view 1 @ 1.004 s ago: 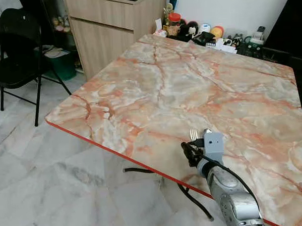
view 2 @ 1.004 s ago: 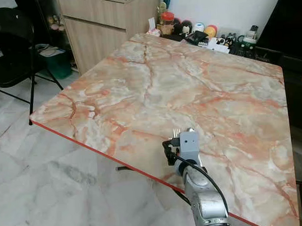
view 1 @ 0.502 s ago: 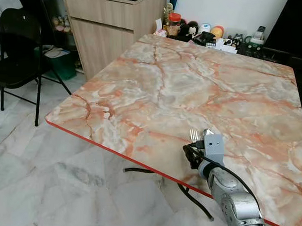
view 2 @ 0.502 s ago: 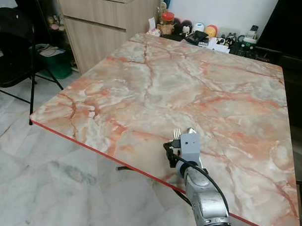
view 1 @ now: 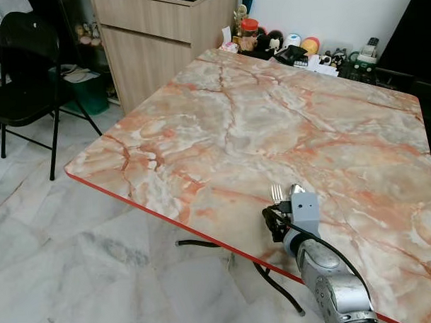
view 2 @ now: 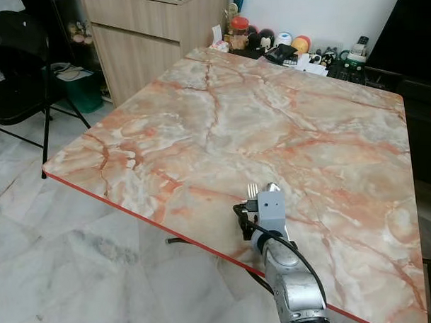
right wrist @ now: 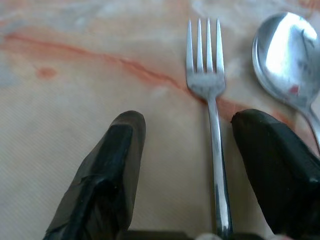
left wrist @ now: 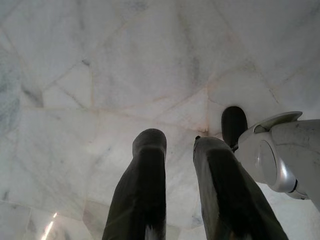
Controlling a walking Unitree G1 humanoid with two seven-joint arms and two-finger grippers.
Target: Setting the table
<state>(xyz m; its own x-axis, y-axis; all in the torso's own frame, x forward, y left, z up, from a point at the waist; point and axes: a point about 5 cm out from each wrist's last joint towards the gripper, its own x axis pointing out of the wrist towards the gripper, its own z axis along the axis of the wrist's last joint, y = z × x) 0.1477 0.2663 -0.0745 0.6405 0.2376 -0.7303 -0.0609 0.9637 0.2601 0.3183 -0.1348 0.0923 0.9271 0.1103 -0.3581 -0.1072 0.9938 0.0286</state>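
A silver fork (right wrist: 212,115) lies flat on the marble table (view 1: 270,117) near its front edge, tines pointing away from me. A silver spoon (right wrist: 282,50) lies beside it, on its right. My right gripper (right wrist: 190,120) is low over the table and open. Its two black fingers (right wrist: 117,150) straddle the fork's handle without touching it. In the eye views the fork's tines (view 1: 276,193) stick out past my right wrist (view 1: 304,209). My left gripper (left wrist: 179,142) hangs idle over the floor, fingers slightly apart and holding nothing.
The table's red-trimmed front edge (view 1: 168,213) runs just left of my right wrist. Cluttered jars and small items (view 1: 289,49) line the far edge. A wooden cabinet (view 1: 154,36) and a black chair (view 1: 24,69) stand to the left on the pale marble floor (view 1: 77,265).
My right wrist has shifted very slightly toward the table's near edge. The fork has stayed where it was.
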